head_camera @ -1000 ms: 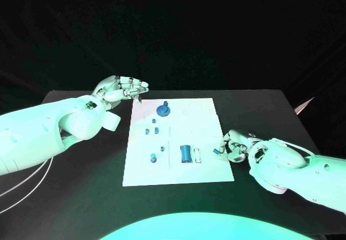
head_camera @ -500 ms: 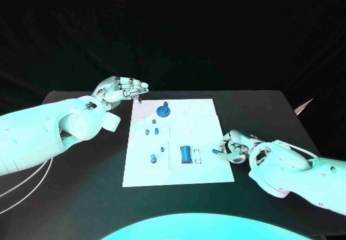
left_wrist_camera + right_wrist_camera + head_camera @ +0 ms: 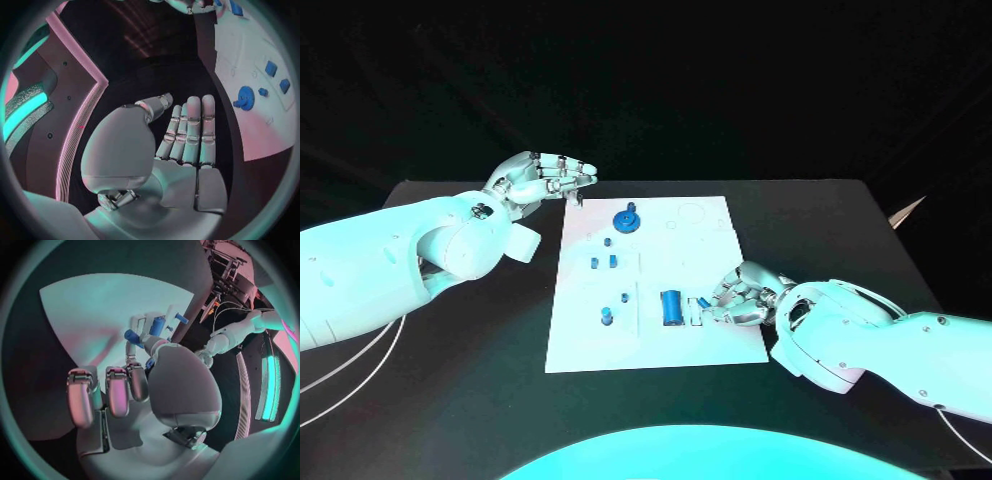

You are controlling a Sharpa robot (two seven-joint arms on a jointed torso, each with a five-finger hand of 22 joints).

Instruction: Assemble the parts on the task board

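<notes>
The white task board (image 3: 704, 240) lies in the middle of the black table. On it are a round blue gear-like part (image 3: 627, 220), several small blue parts such as one (image 3: 606, 316) near the front, and a blue cylinder (image 3: 672, 305). My right hand (image 3: 741, 300) hovers over the board's right edge, just beside the cylinder, fingers curled. In the right wrist view a small blue part (image 3: 150, 362) sits pinched between its thumb and a finger. My left hand (image 3: 545, 180) hangs above the board's far left corner, fingers drawn together with nothing in them (image 3: 187, 135).
The black table (image 3: 459, 330) extends left and right of the board. The left wrist view shows the board (image 3: 250, 60) with the blue gear (image 3: 245, 97). The table's right edge (image 3: 913, 260) lies beyond my right forearm.
My right hand has moved left from beside the board to over its right edge, close to the blue cylinder. The left hand has stayed where it was.
</notes>
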